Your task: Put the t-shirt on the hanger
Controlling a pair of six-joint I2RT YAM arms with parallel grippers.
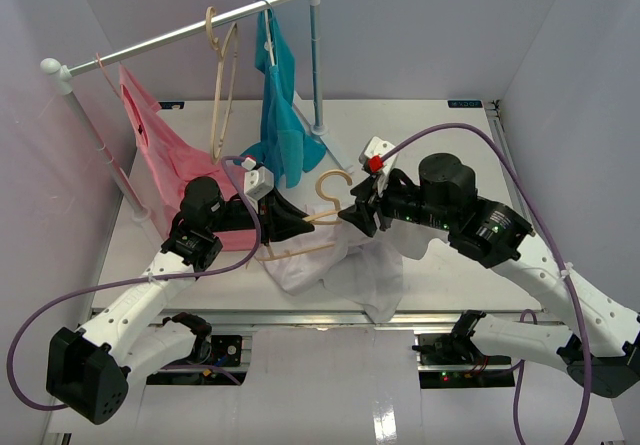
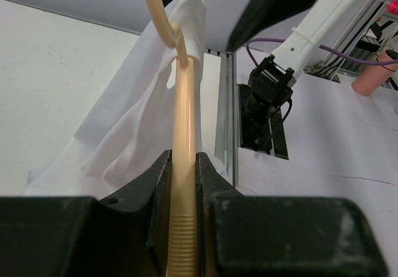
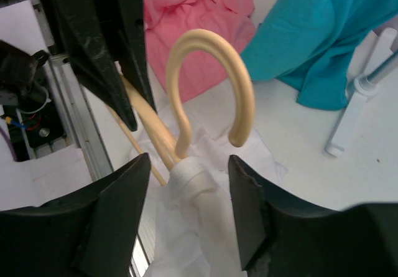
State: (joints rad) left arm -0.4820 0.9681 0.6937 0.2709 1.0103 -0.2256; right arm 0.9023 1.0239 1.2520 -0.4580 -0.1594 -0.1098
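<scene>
The pale beige hanger (image 1: 330, 197) is held over the middle of the table, hook pointing away. My left gripper (image 1: 290, 223) is shut on one of its arms; the left wrist view shows the jaws of this gripper (image 2: 184, 165) clamped on the beige bar (image 2: 185, 103). The white t-shirt (image 1: 350, 270) hangs from the hanger's other arm down to the table, its collar bunched just below the hook (image 3: 211, 40). My right gripper (image 1: 352, 212) stands open, and in its wrist view the gripper (image 3: 189, 165) has a finger on either side of the collar (image 3: 194, 178), not touching it.
A white rail (image 1: 190, 30) on posts crosses the back. It carries a pink garment (image 1: 160, 155), a second beige hanger (image 1: 222, 75) and a teal-blue garment (image 1: 280, 95). The rail's right post (image 1: 317, 65) stands just behind the held hanger.
</scene>
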